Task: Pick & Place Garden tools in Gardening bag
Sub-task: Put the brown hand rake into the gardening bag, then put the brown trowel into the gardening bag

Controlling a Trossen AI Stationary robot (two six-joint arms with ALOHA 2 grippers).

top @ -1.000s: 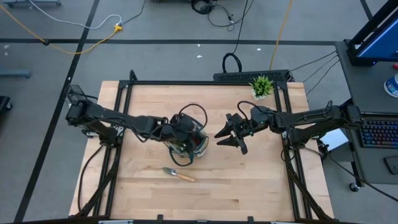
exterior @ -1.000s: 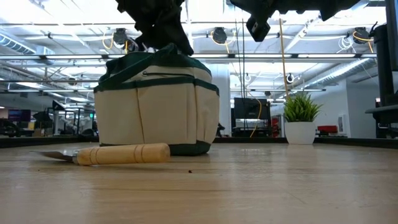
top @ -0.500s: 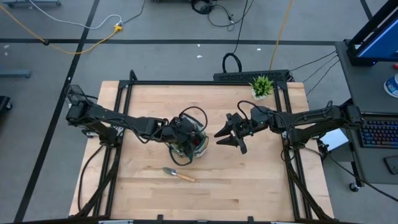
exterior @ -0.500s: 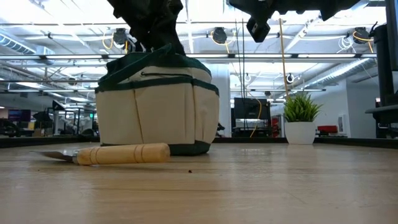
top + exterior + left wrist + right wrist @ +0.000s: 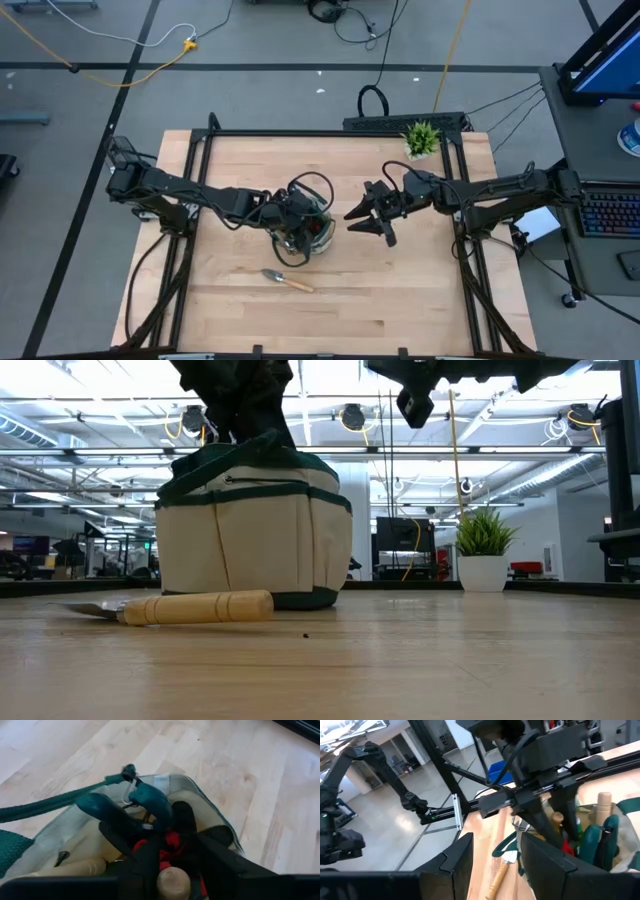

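My left fingers (image 5: 167, 870), parted inside the cream fabric bag (image 5: 255, 525), straddle a round wooden handle (image 5: 172, 882), seemingly releasing it. Right fingers (image 5: 368, 222) hang open. Next, I judge: the wooden-handled trowel (image 5: 287, 281) on the bench (image 5: 400, 300).

In the low view the gardening bag (image 5: 255, 530) hides no part of the trowel (image 5: 170, 607) lying in front of it. The top edge of that picture cuts off both arms above the bag. Looking down into the bag, the left gripper (image 5: 172, 865) covers most of the red glove (image 5: 170, 842) and part of a wooden handle (image 5: 172, 882).
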